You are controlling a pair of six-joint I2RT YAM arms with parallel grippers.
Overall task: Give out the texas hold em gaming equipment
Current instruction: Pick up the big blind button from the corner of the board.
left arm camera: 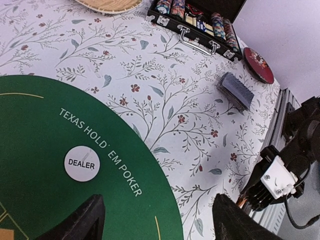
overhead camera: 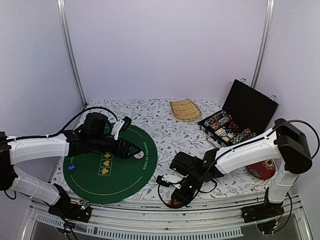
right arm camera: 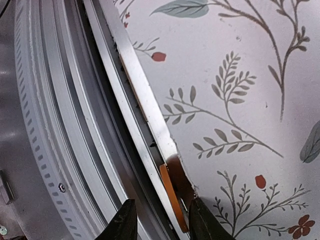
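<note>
From its wrist view we see a thin orange piece [right arm camera: 172, 200] at six o'clock between the right gripper [right arm camera: 162, 210] fingers, grip unclear; left gripper [left arm camera: 159, 200] spread wide

The left arm [overhead camera: 40, 147] is stretched low from the left side and bent inward at the wrist, and the left gripper [left arm camera: 157, 225] is held with its jaws spread wide. The right arm [overhead camera: 245, 147] is folded down from a raised shoulder toward the front, with the right gripper [right arm camera: 160, 225] pointed downward and its jaws narrowly parted.
</note>
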